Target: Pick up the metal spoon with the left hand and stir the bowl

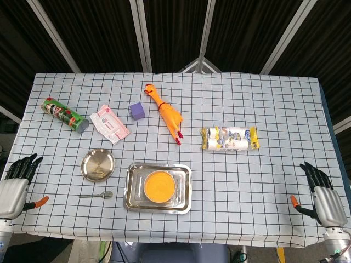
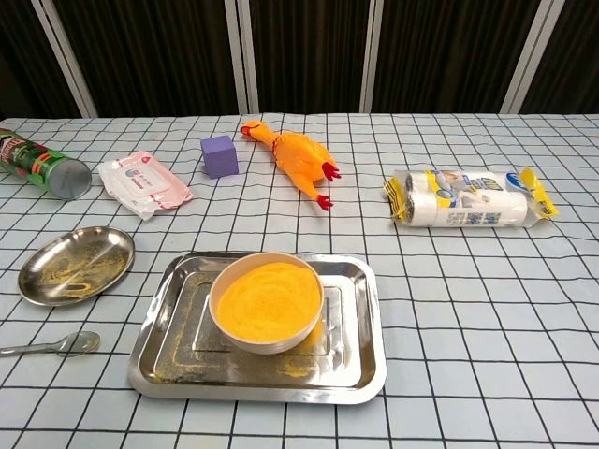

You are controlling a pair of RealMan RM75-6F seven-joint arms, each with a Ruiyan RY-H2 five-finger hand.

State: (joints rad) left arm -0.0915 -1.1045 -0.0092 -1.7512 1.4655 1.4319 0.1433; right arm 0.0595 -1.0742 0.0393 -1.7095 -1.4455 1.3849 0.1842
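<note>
Awaiting pickup: metal spoon [image 1: 96,194] lies untouched right of your left hand [image 1: 15,185] | left hand open, empty | bowl [image 1: 159,186] in tray [image 1: 131,198] beyond spoon, unstirred | right hand [image 1: 323,196] open, idle | grasp and stirring remain.

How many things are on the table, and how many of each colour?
Shiny metal: 3, the spoon, round plate and tray
Orange or yellow: 2, the bowl and rubber chicken
Purple: 1, the block
Green: 1, the can
Pink: 1, the wipes pack
White: 1, the roll pack
Total: 9
</note>
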